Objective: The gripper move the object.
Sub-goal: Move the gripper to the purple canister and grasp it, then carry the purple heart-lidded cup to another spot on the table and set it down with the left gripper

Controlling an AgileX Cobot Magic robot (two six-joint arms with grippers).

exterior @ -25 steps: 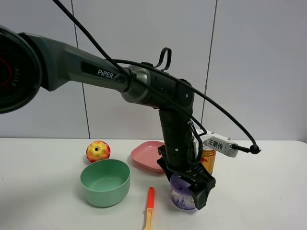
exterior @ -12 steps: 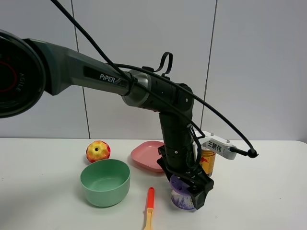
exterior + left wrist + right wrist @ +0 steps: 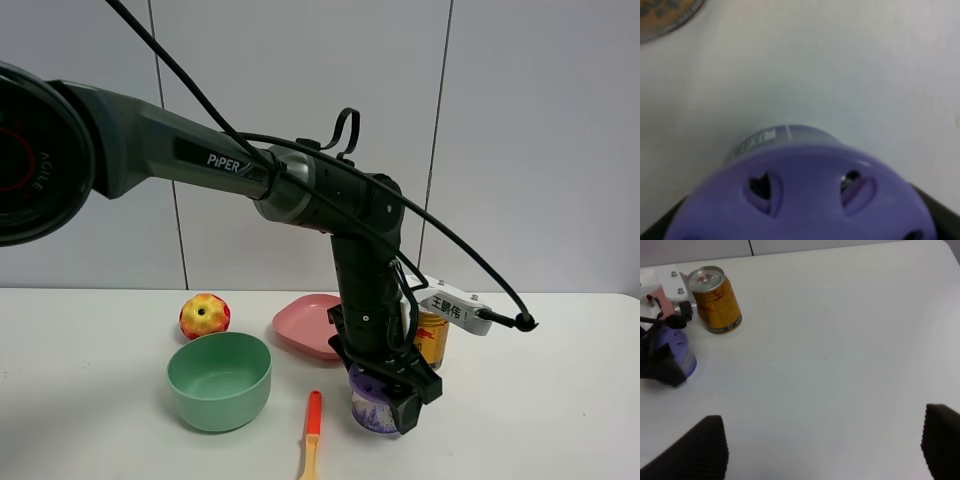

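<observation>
My left claw [image 3: 388, 398] is clenched on the object [image 3: 368, 410], the squat round container with the lavender lid and the purple and white printed body. Seen from the high camera, the arm comes down steeply onto it, and one black finger lies against the side that faces the right edge of the table [image 3: 90, 420]. My left wrist camera looks straight down on the lid, which fills the lower part of that view with its heart-shaped slots, and dark finger edges press in at both sides of it. The object stands upright on the table near the front edge, just in front of the gold can [image 3: 434, 337] and apart from it. The white tag [image 3: 455, 309] on my wrist hangs just above that can. An orange-handled utensil [image 3: 313, 420] lies just to the left of the object, then the green bowl [image 3: 219, 380] farther left. Behind them sit the pink plate [image 3: 305, 325] and an apple [image 3: 204, 316]. My right claw [image 3: 825, 447] is spread wide and holds nothing, and its ribbed fingers [image 3: 710, 445] hang over bare table well away from the object.
</observation>
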